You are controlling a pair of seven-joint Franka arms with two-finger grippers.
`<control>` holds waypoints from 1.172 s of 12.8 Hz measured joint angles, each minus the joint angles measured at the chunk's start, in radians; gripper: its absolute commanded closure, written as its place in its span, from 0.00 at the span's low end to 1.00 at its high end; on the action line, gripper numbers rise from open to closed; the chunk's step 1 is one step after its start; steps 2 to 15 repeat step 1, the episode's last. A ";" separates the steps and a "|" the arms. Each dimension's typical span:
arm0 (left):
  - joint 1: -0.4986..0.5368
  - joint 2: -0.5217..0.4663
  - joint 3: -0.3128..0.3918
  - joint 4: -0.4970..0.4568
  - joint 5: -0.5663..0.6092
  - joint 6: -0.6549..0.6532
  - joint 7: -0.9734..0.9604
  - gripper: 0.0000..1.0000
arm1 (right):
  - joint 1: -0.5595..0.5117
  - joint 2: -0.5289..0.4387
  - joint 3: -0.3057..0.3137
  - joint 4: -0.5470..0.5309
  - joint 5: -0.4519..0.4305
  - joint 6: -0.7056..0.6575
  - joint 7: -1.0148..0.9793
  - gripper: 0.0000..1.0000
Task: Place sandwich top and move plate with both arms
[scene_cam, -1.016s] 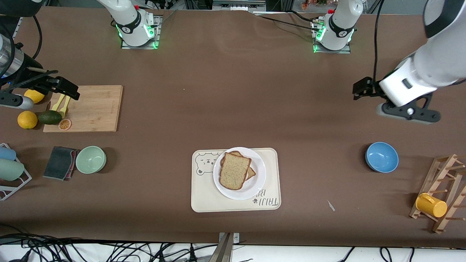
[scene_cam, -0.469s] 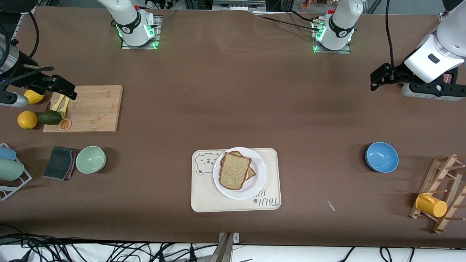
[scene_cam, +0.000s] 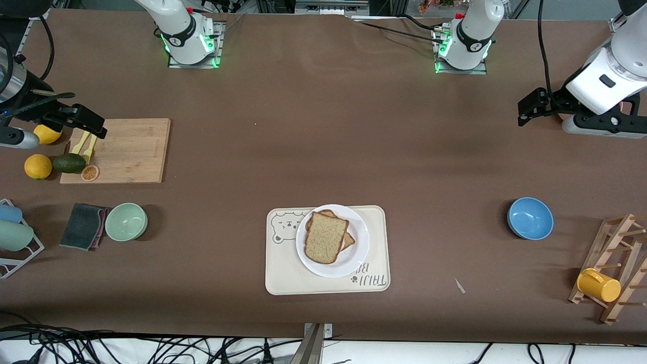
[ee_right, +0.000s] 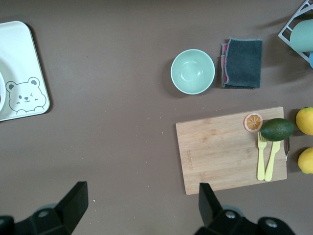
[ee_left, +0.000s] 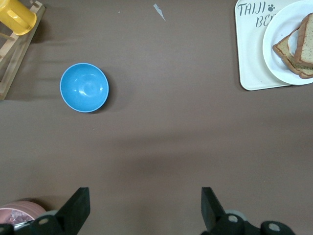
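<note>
1. Hovering over the cutting board (scene_cam: 124,150) at its own end of the desk, the right hand (scene_cam: 81,124) hung spread wide, empty.
2. Mid-desk, the sandwich top (scene_cam: 326,237) lay on the plate (scene_cam: 354,263), plate on the tray (scene_cam: 283,273); both placing and moving looked done.
3. Over bare desk, the left hand (scene_cam: 530,107) gaped empty; parking probably came next.

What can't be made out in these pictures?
- Lower slice: front view, mostly covered by the sandwich top; any filling unseen.
- Plate: left wrist view, cut off by the frame edge.
- Pink thing: left wrist view, cut by the edge, part hidden by the left claw.
- Tray: right wrist view, cut off by the edge.
</note>
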 measured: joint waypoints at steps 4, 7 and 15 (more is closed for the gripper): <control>0.005 0.000 -0.003 0.000 0.000 0.000 0.000 0.00 | 0.000 0.000 0.000 0.000 0.000 0.000 0.000 0.00; 0.005 0.000 -0.003 0.000 0.000 0.000 0.000 0.00 | 0.000 0.000 0.000 0.000 0.000 0.000 0.000 0.00; 0.005 0.000 -0.003 0.000 0.000 0.000 0.000 0.00 | 0.000 0.000 0.000 0.000 0.000 0.000 0.000 0.00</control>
